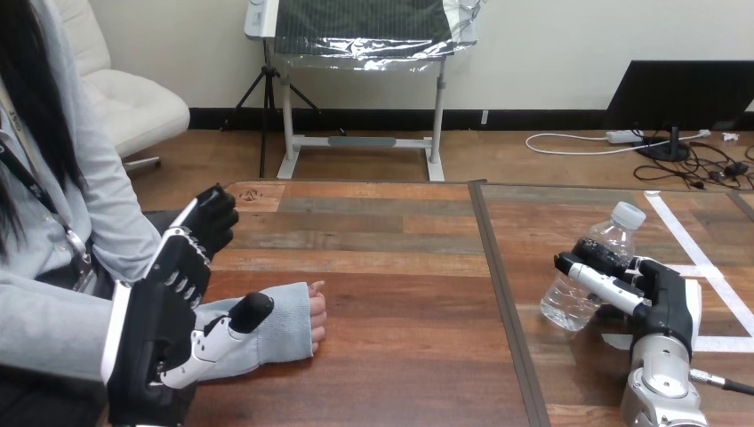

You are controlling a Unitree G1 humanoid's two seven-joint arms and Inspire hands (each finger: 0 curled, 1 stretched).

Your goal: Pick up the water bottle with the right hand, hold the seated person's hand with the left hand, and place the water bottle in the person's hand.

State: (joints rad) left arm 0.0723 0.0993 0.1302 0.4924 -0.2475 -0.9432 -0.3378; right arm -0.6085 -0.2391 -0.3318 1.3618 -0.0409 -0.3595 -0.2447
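Currently we are gripping the tilted water bottle (613, 236) with our right hand (662, 298), fingers curled round it; our left hand (173, 276), fingers straight and wide, is hovering over the person's sleeved wrist (276, 325).

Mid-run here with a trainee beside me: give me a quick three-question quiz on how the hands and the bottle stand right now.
1. True or false: the water bottle already lies in the person's hand.
2. Which robot hand has its fingers curled round the water bottle? A) the left hand B) the right hand C) neither
3. Fill in: the person's hand rests on the ___, with the left hand's thumb over its sleeve.

Key: 1 false, since the bottle is tilted in the right hand, far from the person's hand. 2 B. 3 table.
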